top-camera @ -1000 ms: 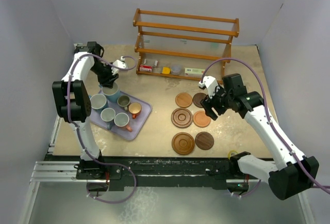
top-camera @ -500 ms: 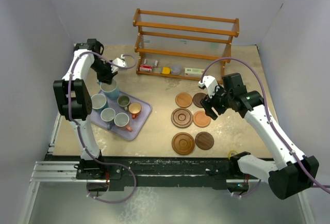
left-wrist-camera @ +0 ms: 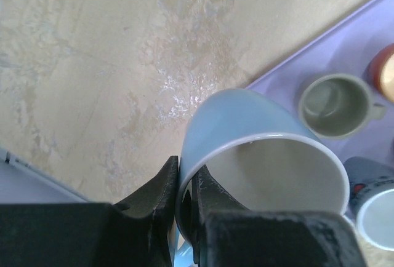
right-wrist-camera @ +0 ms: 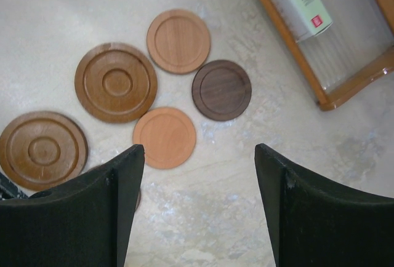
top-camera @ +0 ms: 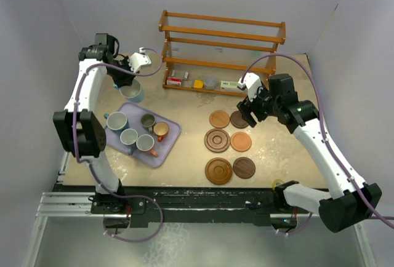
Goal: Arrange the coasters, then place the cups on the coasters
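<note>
Left claw (left-wrist-camera: 184, 184) is clamped on the blue cup (left-wrist-camera: 246, 125) by its rim, one finger inside and one outside, holding it over the bench (left-wrist-camera: 92, 64) just beyond the tray (left-wrist-camera: 345, 51). That thin pinch wants a slow, level carry across to the coasters (right-wrist-camera: 165, 136), all bare on the right. Right claw (right-wrist-camera: 196, 156) hangs released above them and ought to take the cup from the left one
</note>
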